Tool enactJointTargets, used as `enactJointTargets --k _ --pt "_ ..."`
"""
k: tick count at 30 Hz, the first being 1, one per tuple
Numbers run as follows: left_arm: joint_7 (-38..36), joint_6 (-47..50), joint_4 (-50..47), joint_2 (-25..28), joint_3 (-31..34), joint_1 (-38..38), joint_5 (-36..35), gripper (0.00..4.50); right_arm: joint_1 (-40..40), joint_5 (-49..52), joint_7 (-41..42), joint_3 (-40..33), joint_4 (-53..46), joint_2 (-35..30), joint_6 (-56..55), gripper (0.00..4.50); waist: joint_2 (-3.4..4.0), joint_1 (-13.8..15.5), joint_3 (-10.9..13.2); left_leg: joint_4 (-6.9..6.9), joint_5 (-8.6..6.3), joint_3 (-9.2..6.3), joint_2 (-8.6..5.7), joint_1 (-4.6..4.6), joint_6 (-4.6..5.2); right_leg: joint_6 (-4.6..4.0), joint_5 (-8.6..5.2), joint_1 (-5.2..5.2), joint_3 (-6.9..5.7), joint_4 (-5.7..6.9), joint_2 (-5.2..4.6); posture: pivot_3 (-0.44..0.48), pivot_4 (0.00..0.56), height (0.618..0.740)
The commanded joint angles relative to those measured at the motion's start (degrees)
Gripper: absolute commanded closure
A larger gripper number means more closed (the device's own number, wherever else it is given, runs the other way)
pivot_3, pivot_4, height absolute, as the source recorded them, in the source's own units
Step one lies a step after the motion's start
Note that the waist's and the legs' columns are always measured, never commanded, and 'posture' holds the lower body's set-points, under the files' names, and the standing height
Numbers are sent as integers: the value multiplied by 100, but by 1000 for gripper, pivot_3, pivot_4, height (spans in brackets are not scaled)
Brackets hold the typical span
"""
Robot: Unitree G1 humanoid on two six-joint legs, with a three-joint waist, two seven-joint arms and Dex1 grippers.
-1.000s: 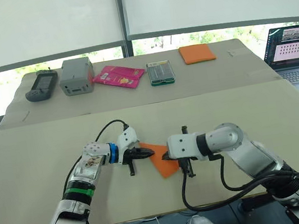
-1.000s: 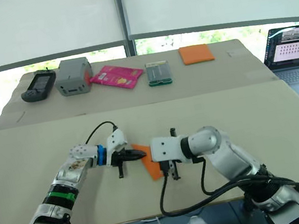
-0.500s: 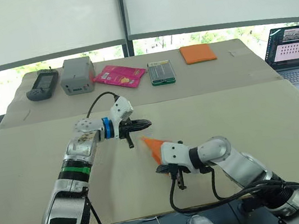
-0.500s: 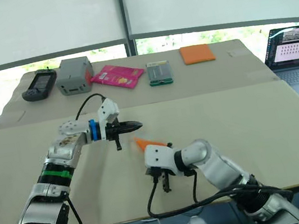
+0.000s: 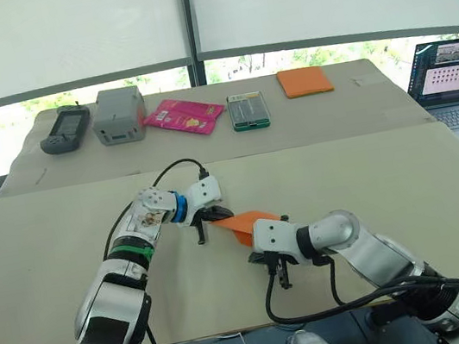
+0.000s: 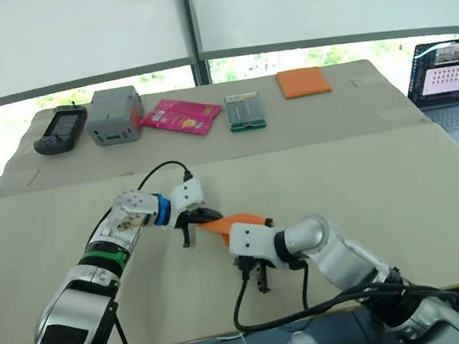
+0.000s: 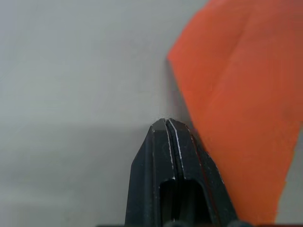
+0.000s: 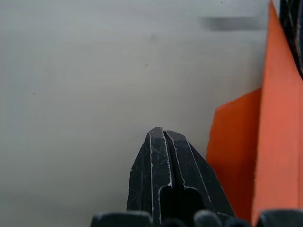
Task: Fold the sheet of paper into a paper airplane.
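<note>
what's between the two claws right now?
The creased orange sheet of paper. In the left eye view it rises off the table, spanning the gap from the shut left claw to the right claw.

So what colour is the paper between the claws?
Bright orange paper, best in the left wrist view.

One creased orange sheet of paper (image 5: 245, 223), one smooth orange rectangle (image 5: 303, 82), one pink packet (image 5: 183, 115) (plus two grippers).

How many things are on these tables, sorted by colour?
Orange: 2, the creased sheet of paper and a smooth rectangle
Pink: 1, packet
Grey: 1, box
Black: 1, handheld device
Green-edged: 1, case
Laptop: 1
Total: 7
</note>
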Motion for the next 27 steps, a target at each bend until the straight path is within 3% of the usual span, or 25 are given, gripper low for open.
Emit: enactJointTargets --k 1,9,14,18,21,27 --pt "-275 235 -412 110 94 183 -171 4477 -48 17 22 -147 30 -50 -258 4500 0 -1 0 0 0 0 0 0 0 0 0 0 0 1 0 0 150 740" --pt "-168 669 -982 430 277 530 -229 4477 -186 424 407 -348 -213 -102 -195 4500 0 -23 0 4 0 -1 5 5 0 1 0 0 0 8 3 0 150 740" --pt "-362 1663 -1772 798 759 859 -799 4477 -355 1454 746 -1233 -793 -216 289 4500 0 -51 6 4 0 -4 8 2 0 0 0 -3 0 8 2 0 150 740" --pt "-289 2428 -2165 927 1277 920 -1388 4477 -629 1520 293 -1705 -492 -114 285 4500 -2 -25 8 5 0 -9 10 3 0 1 0 -3 -3 10 2 0 150 740" --pt "-314 2833 -2540 828 1596 933 -1920 4477 -606 1108 -15 -1558 43 -151 -83 4500 -2 7 8 5 0 -8 8 4 0 1 0 -1 -4 9 0 0 150 740" --pt "-267 2977 -2984 565 1258 1092 -1974 4477 -202 663 -188 -1041 483 -33 -915 4500 -3 4 8 5 -2 3 -3 -6 0 -14 9 -3 0 3 -15 0 150 740"
